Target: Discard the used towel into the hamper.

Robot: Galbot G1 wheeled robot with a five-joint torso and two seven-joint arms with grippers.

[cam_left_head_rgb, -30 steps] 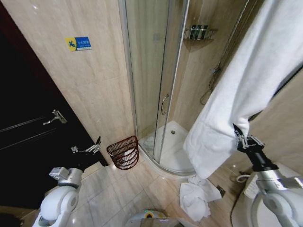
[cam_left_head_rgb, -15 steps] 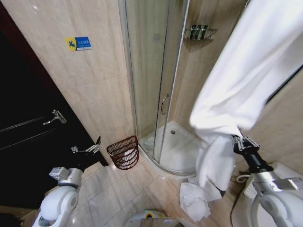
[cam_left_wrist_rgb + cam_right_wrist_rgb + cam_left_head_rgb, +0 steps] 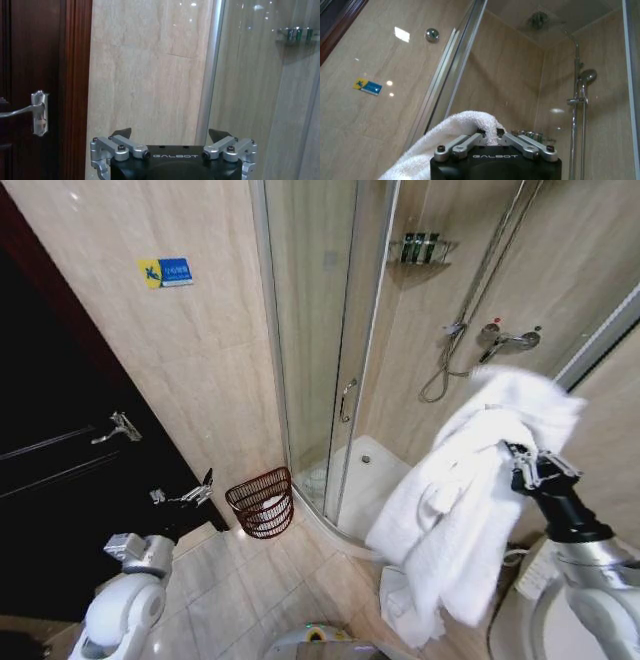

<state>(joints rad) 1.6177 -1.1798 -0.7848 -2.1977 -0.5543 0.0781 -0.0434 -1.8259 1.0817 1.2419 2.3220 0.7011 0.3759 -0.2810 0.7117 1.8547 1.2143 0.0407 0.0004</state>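
Half done at best: right claw (image 3: 522, 464) pinches the towel (image 3: 462, 490) aloft, well apart from the hamper (image 3: 261, 502), while left claw (image 3: 205, 489) waits spread.

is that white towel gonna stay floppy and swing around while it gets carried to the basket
Likely floppy: the towel hangs in loose folds from the right hand, which pinches one bunched edge. It looks thick, so probably fairly heavy for cloth, and may sway. The light openwork hamper might tip if the towel drags on its rim.

Right claw (image 3: 522, 463) raised, clamped; left claw (image 3: 170, 135) spread, low.
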